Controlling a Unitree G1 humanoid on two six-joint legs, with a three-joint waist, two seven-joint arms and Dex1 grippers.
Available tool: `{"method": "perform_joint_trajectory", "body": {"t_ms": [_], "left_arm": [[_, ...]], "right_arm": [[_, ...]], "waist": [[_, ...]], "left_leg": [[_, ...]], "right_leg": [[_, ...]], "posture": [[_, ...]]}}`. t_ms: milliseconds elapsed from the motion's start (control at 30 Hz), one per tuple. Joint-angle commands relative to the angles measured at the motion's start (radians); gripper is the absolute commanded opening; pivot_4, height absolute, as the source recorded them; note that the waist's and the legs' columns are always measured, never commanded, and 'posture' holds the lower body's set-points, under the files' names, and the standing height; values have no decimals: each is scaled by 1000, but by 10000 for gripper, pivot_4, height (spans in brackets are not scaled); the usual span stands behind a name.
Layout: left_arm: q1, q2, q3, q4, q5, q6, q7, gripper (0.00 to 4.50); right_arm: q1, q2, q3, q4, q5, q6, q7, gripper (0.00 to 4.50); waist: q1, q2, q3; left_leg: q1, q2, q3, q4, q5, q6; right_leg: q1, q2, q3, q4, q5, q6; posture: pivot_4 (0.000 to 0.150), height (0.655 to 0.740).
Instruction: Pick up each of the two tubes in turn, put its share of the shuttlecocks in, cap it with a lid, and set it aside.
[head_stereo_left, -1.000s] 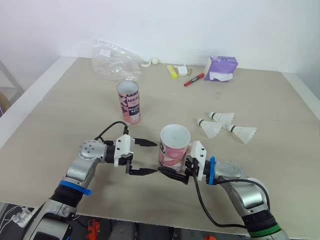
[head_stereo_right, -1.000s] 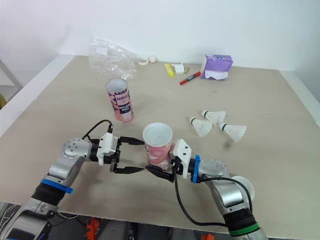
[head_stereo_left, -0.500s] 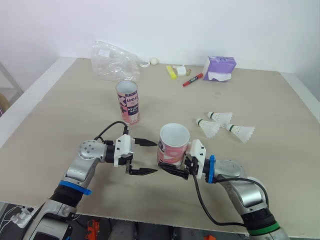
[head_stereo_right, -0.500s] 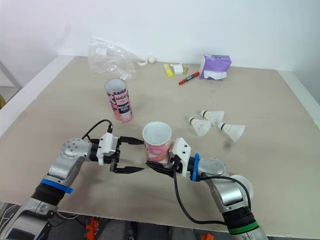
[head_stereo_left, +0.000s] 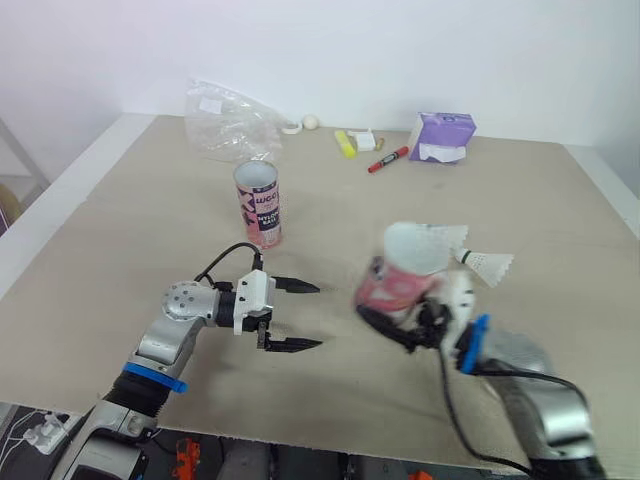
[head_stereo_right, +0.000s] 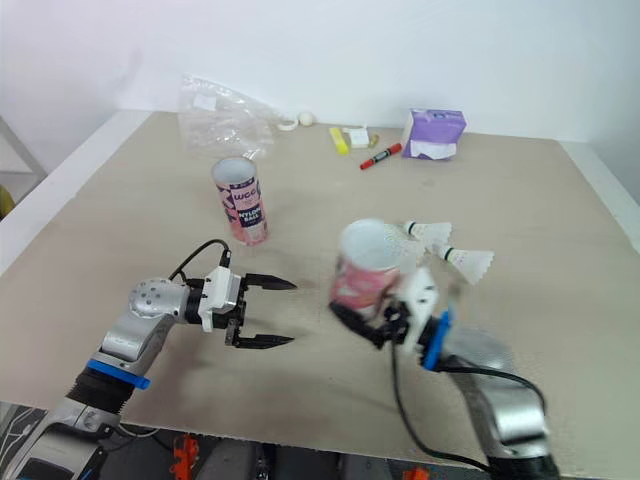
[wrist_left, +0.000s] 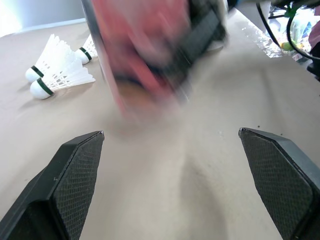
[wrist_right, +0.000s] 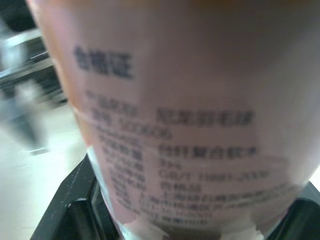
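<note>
My right gripper (head_stereo_left: 398, 320) is shut on a pink tube with a white lid on, holding it tilted above the table just in front of the shuttlecocks. The tube's label (wrist_right: 175, 115) sits close between that gripper's fingers. Three white shuttlecocks (head_stereo_left: 441, 235) (head_stereo_left: 487, 264) lie on the table behind it; the tube hides part of them. A second pink tube (head_stereo_left: 258, 203) stands upright farther back on the left. My left gripper (head_stereo_left: 319, 317) is open near the table's front, holding nothing, its fingers (wrist_left: 75, 170) spread wide.
At the back of the table lie a crumpled plastic bag (head_stereo_left: 225, 120), a purple tissue pack (head_stereo_left: 441, 137), a red marker (head_stereo_left: 387, 159), a yellow item (head_stereo_left: 344, 143) and a small white ball (head_stereo_left: 310, 121). The table's front edge runs just below both arms.
My right gripper has lifted the pink tube and carried it right, away from the left gripper and toward the shuttlecocks. The left gripper has stayed open in about the same place.
</note>
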Motion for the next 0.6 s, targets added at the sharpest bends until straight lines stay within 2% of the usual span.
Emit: {"method": "perform_joint_trajectory", "body": {"t_ms": [33,133,233,600], "left_arm": [[-2,-11,-3,-41,-18,16,-1,45000],[-1,-24,-11,-49,-20,27,-2,45000],[-5,-40,-12,-55,-23,41,11,45000],[-5,-55,-4,-72,-12,68,35,45000]], "right_arm": [[48,12,-233,-40,114,44,-130,32720],[54,18,-377,49,124,34,-227,32720],[37,15,-459,170,85,-3,-304,32720],[-121,-88,-522,625,-38,-130,-414,32720]], "waist": [[0,0,0],[0,0,0],[-1,0,0],[-22,4,0]], "left_leg": [[0,0,0,0,0,0],[1,0,0,0,0,0],[2,1,2,0,0,0],[7,1,8,-4,0,0]], "right_leg": [[0,0,0,0,0,0],[0,1,1,1,0,-1],[0,2,4,1,1,-1],[0,6,14,1,1,-1]], "posture": [[1500,7400],[1500,7400],[1500,7400],[1500,7400]]}}
